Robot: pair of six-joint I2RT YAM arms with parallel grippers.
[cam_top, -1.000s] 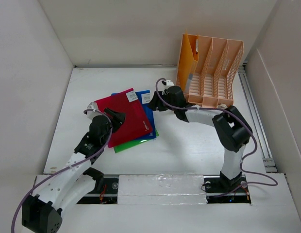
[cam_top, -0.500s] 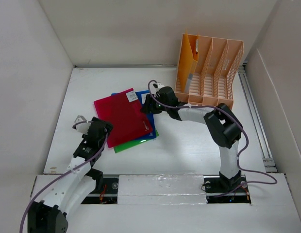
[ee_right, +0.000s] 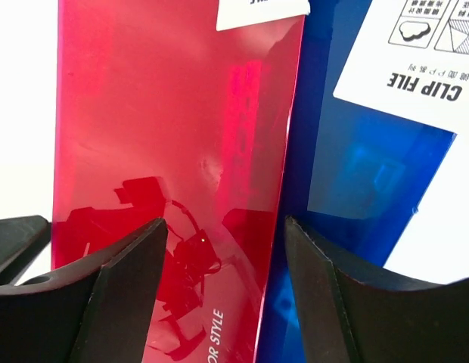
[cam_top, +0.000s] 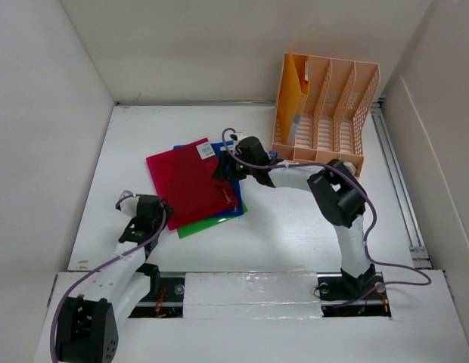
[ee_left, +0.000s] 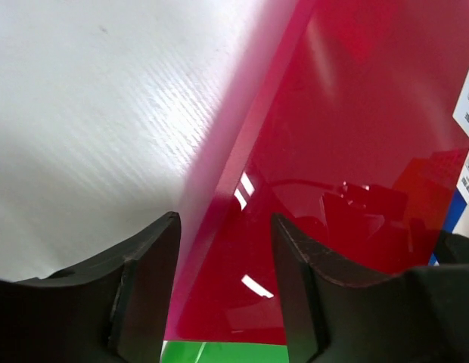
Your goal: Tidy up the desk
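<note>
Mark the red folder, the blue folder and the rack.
Red folder [cam_top: 187,180]: top view, cover's middle.
Blue folder [ee_right: 352,189]: right wrist view, bare cover below label.
Rack [cam_top: 364,113]: top view, right mesh wall.

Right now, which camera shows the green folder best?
Top external: the green folder shows its near edge poking out beneath the red folder and blue folder. Left wrist catches only a green sliver at the bottom. Right wrist shows none of it.

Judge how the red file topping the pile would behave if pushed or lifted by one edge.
The red file looks thin and glossy, so it would probably slide easily over the blue file beneath. Lying flat, its edge may be hard to catch. Lifted by one edge, it would likely flex.
</note>
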